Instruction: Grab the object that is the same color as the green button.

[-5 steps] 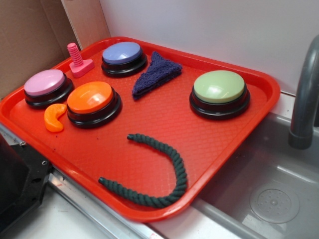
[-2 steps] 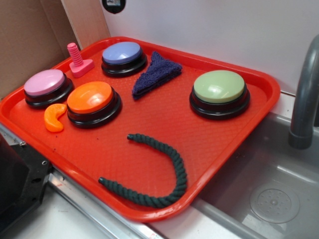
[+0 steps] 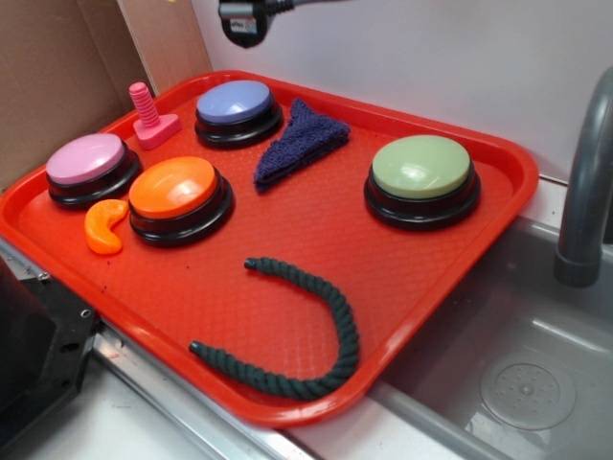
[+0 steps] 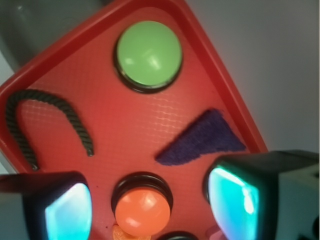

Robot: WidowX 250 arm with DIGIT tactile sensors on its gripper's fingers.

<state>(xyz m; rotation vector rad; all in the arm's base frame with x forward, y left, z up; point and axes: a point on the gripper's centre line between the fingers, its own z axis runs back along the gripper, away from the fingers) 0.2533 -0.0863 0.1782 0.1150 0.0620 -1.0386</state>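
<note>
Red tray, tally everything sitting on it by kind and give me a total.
On the red tray:
Push buttons: 4, namely green button, orange button, pink button, blue button
Ropes: 1, dark green rope
Cloths: 1, folded dark blue cloth
Pink bolts: 1, pink bolt
Orange curved pieces: 1, orange curved piece
Total: 8

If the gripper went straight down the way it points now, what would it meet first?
Probably the orange button, which sits between the open fingers in the wrist view. Depth is unclear; the gripper is high above the tray, far from the rope.
</note>
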